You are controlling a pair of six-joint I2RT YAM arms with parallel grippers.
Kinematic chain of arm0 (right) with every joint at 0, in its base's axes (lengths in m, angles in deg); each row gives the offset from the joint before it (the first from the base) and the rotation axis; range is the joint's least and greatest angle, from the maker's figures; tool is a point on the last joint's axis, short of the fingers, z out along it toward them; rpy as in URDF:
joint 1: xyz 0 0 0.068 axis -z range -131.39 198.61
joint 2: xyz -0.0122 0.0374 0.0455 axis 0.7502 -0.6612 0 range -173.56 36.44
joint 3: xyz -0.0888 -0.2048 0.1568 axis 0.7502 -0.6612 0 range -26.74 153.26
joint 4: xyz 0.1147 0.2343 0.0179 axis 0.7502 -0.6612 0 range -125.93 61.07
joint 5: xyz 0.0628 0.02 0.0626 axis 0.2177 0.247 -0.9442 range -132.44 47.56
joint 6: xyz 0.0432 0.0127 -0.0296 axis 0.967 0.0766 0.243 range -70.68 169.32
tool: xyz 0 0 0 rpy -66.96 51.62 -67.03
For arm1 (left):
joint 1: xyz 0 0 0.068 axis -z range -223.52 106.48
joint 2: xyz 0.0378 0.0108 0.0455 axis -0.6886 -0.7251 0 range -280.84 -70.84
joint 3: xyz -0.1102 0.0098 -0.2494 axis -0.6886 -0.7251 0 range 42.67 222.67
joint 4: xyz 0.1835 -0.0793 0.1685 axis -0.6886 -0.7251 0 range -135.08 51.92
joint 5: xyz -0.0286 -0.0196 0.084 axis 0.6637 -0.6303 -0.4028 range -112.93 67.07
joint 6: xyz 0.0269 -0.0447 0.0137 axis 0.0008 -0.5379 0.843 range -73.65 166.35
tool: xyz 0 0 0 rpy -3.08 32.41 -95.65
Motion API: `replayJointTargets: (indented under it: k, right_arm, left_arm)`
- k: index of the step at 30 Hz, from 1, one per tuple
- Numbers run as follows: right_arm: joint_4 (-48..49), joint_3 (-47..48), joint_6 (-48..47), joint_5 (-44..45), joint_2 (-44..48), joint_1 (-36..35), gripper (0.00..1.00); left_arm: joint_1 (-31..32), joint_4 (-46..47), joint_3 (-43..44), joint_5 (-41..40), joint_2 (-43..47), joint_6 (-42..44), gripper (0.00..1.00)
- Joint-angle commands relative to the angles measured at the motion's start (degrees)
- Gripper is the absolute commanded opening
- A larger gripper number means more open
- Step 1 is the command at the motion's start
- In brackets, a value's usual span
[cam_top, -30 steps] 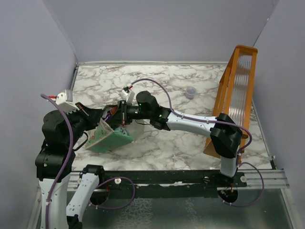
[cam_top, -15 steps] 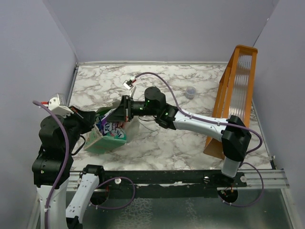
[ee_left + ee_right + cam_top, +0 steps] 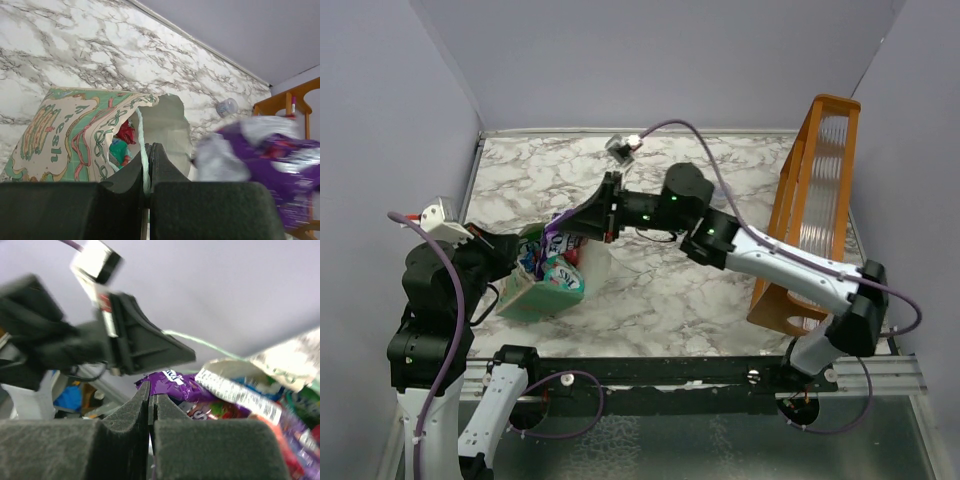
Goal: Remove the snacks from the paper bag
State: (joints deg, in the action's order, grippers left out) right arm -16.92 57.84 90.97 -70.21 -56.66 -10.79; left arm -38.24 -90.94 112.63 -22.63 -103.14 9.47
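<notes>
At the far left of the top view, near 9 o'clock on the marble table (image 3: 720, 290), my left gripper (image 3: 508, 247) is pinching the paper bag (image 3: 542, 296), its jaws pressed together. The left wrist camera is showing a thin pale strip of the bag caught between them, but I cannot tell whether that strip is rim or string handle.

The bag is standing upright. Its long axis is running from 7 o'clock to 1 o'clock, and its white-lined mouth is pointing upward. Several snacks (image 3: 558, 268) are crowding that mouth. Through the left wrist camera I am seeing a red packet (image 3: 126, 133) and a teal packet (image 3: 117, 151) sitting inside.

Just beyond the mouth, at its 12 o'clock, a purple packet (image 3: 555, 222) is hanging from my right gripper (image 3: 563, 231). That gripper is reaching in from 3 o'clock. Its jaws are closed on the packet's edge, with no gap showing between them in the right wrist view. The packet is blurred in the left wrist view, so I cannot judge its long axis.

Farther right, a small clear cup (image 3: 227, 106) is standing on the marble. At 3 o'clock, the orange rack (image 3: 812, 190) is leaning along the table's edge.
</notes>
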Motion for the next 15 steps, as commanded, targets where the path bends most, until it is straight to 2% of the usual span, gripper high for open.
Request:
replayJointTargets:
  k: [1,8,15]
  right_arm:
    - [0.32,-2.27,-16.23,13.24,12.84,0.07,0.01]
    - [0.18,-19.40,-30.31,37.25,26.63,0.11,0.01]
    - [-8.96,-29.48,-31.79,53.90,26.26,0.07,0.01]
  left_arm:
    - [0.08,-0.28,1.80,-2.21,0.83,-0.15,0.00]
    - [0.08,-0.52,2.12,-2.91,0.76,0.80,0.00]
    - [0.08,-0.88,2.24,-3.42,0.45,1.54,0.00]
